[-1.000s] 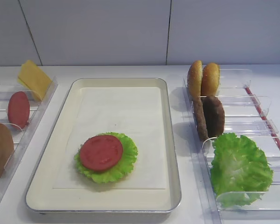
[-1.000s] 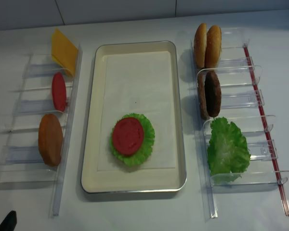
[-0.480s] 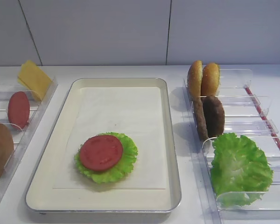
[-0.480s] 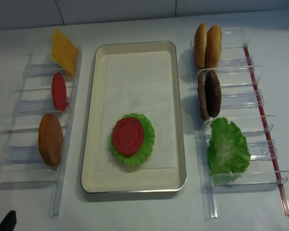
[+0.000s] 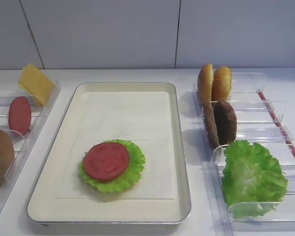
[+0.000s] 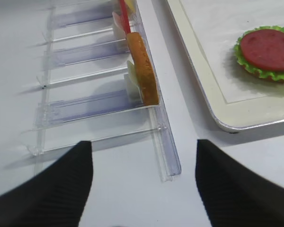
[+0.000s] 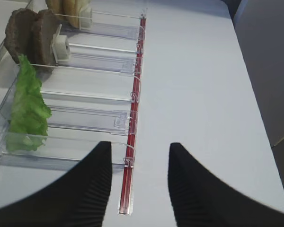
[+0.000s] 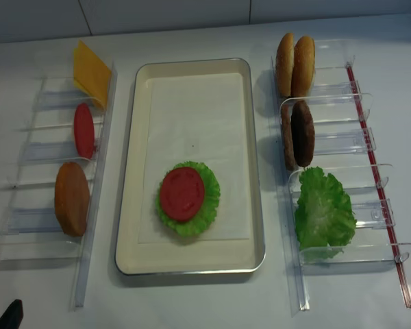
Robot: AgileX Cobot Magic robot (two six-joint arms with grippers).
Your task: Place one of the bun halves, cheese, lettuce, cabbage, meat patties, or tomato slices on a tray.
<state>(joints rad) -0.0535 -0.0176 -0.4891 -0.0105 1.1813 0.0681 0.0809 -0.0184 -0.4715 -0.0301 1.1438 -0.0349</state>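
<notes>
**A:** On the tray (image 8: 127,205), a tomato slice (image 8: 182,194) lies flat on a lettuce leaf (image 8: 207,209) near the front end; the far half of the paper liner is bare. By my reading one placement is done and the next pick has not begun.

**B:** Both arms are clear of the food. The left gripper (image 6: 144,182) hovers above the table in front of the left bins (image 6: 92,101), fingers spread wide with nothing between them. The right gripper (image 7: 139,182) is likewise parted and empty, in front of the right bins (image 7: 85,118).

**A:** Next, I would judge, an arm must reach into a bin, close on one piece and carry it to the stack. The meat patties (image 8: 299,133) look a fair candidate.

**B:** The overhead and exterior views show both racks: cheese (image 8: 90,70), a spare tomato and a bun half (image 8: 71,198) left, bun halves (image 8: 294,65), patties and lettuce right. Only the wrist views show the fingers clearly.
</notes>
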